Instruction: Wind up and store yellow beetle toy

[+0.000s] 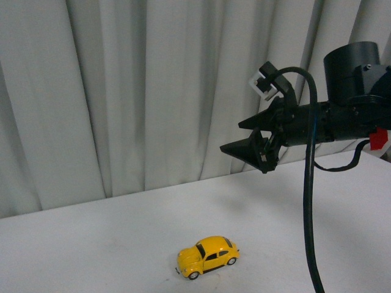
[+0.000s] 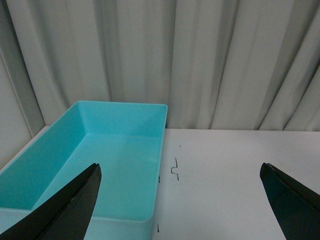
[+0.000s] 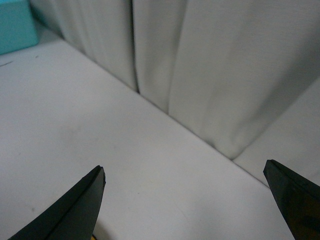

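Front view: the yellow beetle toy (image 1: 208,256) is seen standing on its wheels on the white table (image 1: 91,244), low in the view and close to the robot, its nose turned toward the left. It is touched by nothing.

The right hand (image 1: 230,137) is held in the air well above the table, reaching in from the right and pointing left. It is well apart from the toy, which lies lower and slightly left of it. Its black fingers are spread wide and nothing is held between them. A black cable (image 1: 308,213) is draped from the arm down past the lower edge of the view.

Left wrist view: the left hand (image 2: 180,167) is likewise spread wide and empty, over bare table. A turquoise bin (image 2: 125,107) is seen just ahead of one finger, open-topped, nothing visible inside, its far end near the curtain. A small dark squiggle (image 2: 175,169) is noted on the table just beside the bin.

A pale pleated curtain (image 1: 153,91) is hung along the far edge of the table.
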Robot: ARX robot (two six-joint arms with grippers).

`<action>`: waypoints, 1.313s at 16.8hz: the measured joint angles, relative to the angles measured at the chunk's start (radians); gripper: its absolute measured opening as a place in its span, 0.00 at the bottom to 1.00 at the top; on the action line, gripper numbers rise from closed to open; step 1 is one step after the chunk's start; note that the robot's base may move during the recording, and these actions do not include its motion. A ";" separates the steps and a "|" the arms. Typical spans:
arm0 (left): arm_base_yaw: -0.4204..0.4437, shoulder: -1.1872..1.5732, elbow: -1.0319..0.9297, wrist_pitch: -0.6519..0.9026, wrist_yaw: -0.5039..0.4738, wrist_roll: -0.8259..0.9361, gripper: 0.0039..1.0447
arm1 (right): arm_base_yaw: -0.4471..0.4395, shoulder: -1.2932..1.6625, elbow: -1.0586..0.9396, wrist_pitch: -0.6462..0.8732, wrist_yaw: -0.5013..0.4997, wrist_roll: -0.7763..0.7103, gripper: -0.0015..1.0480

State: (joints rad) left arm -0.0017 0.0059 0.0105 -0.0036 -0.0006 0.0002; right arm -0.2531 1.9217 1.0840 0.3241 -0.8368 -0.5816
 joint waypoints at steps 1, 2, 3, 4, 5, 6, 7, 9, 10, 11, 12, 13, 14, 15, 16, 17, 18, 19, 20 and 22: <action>0.000 0.000 0.000 0.000 0.000 0.000 0.94 | 0.006 0.018 0.027 -0.058 -0.023 -0.057 0.94; 0.000 0.000 0.000 0.000 0.000 0.000 0.94 | 0.013 0.037 0.053 -0.134 -0.047 -0.127 0.94; 0.000 0.000 0.000 0.000 0.000 0.000 0.94 | 0.019 0.056 0.074 -0.220 -0.069 -0.209 0.94; 0.000 0.000 0.000 0.000 0.000 0.000 0.94 | 0.032 0.078 0.100 -0.314 -0.085 -0.288 0.94; 0.000 0.000 0.000 0.000 0.000 0.000 0.94 | 0.047 0.105 0.128 -0.399 -0.087 -0.377 0.94; 0.000 0.000 0.000 0.000 0.000 0.000 0.94 | 0.073 0.149 0.173 -0.525 -0.083 -0.495 0.94; 0.000 0.000 0.000 0.000 0.000 0.000 0.94 | 0.093 0.190 0.213 -0.626 -0.058 -0.609 0.94; 0.000 0.000 0.000 0.000 0.000 0.000 0.94 | 0.114 0.240 0.260 -0.740 -0.025 -0.741 0.94; 0.000 0.000 0.000 0.000 0.000 0.000 0.94 | 0.119 0.263 0.285 -0.789 -0.008 -0.797 0.94; 0.000 0.000 0.000 0.000 0.000 0.000 0.94 | 0.123 0.293 0.317 -0.845 0.017 -0.865 0.94; 0.000 0.000 0.000 0.000 0.000 0.000 0.94 | 0.129 0.317 0.344 -0.885 0.030 -0.916 0.94; 0.000 0.000 0.000 0.000 0.000 0.000 0.94 | 0.130 0.331 0.359 -0.911 0.040 -0.946 0.94; 0.000 0.000 0.000 0.000 0.000 0.000 0.94 | 0.132 0.344 0.373 -0.934 0.048 -0.974 0.94; 0.000 0.000 0.000 0.000 0.000 0.000 0.94 | 0.136 0.357 0.388 -0.938 0.060 -0.998 0.94; 0.000 0.000 0.000 0.000 0.000 0.000 0.94 | 0.141 0.371 0.407 -0.955 0.063 -1.014 0.94; 0.000 0.000 0.000 0.000 0.000 0.000 0.94 | 0.147 0.391 0.429 -0.960 0.071 -1.030 0.94; 0.000 0.000 0.000 0.000 0.000 0.000 0.94 | 0.153 0.409 0.449 -0.984 0.078 -1.045 0.94; 0.000 0.000 0.000 0.000 0.000 0.000 0.94 | 0.162 0.422 0.465 -1.010 0.083 -1.058 0.94; 0.000 0.000 0.000 0.000 0.000 0.000 0.94 | 0.166 0.440 0.483 -1.033 0.097 -1.075 0.94; 0.000 0.000 0.000 0.000 0.000 0.000 0.94 | 0.170 0.466 0.510 -1.062 0.117 -1.098 0.94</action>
State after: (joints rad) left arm -0.0017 0.0059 0.0105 -0.0036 -0.0002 0.0002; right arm -0.0834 2.3875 1.5936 -0.7376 -0.7197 -1.6791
